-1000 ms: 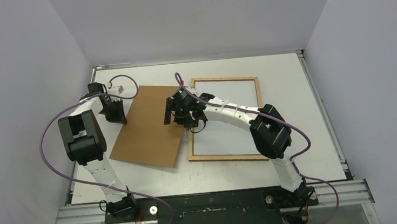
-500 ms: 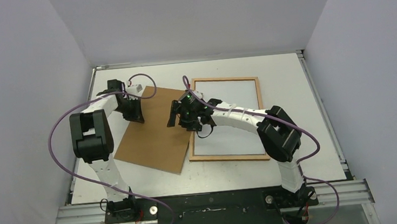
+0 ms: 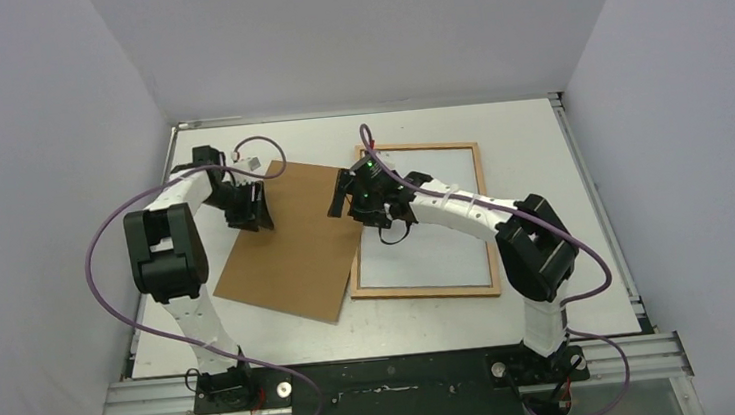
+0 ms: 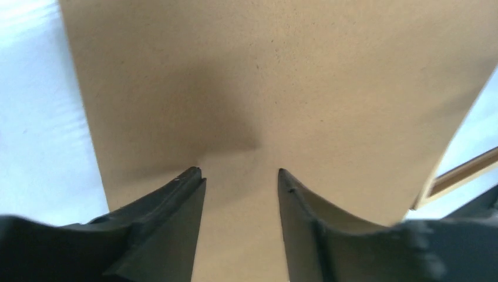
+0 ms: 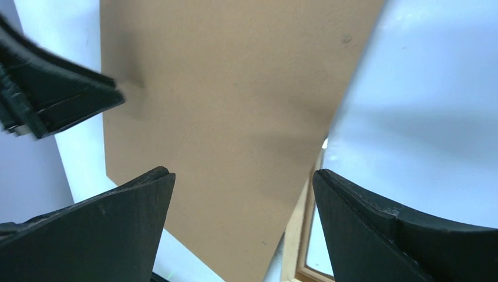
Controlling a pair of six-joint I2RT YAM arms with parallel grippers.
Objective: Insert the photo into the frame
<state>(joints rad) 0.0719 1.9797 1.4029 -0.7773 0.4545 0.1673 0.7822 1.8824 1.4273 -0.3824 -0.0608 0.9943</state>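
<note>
- My left gripper (image 4: 239,171) is down over the far left part of the brown backing board (image 3: 291,244). Its jaws stand partly open with a modest gap, and only the flat face of the board shows through it. They grip nothing.
- I cannot tell whether the tips touch the board or sit just above it. A soft shadow lies on the board just ahead of them.
- My right gripper (image 5: 244,176) hangs above the board's right edge, its jaws spread wide and empty.
- The frame (image 3: 416,146), thin orange-brown wood, lies flat on the white desk (image 3: 539,152), right of centre, with its long sides running away from me.
- The board's right edge overlaps the frame's left moulding along its far part. The rest of the board lies on the desk to the left.
- Inside the frame I see only a plain pale surface.
- The board's face is plain, finely speckled brown.
</note>
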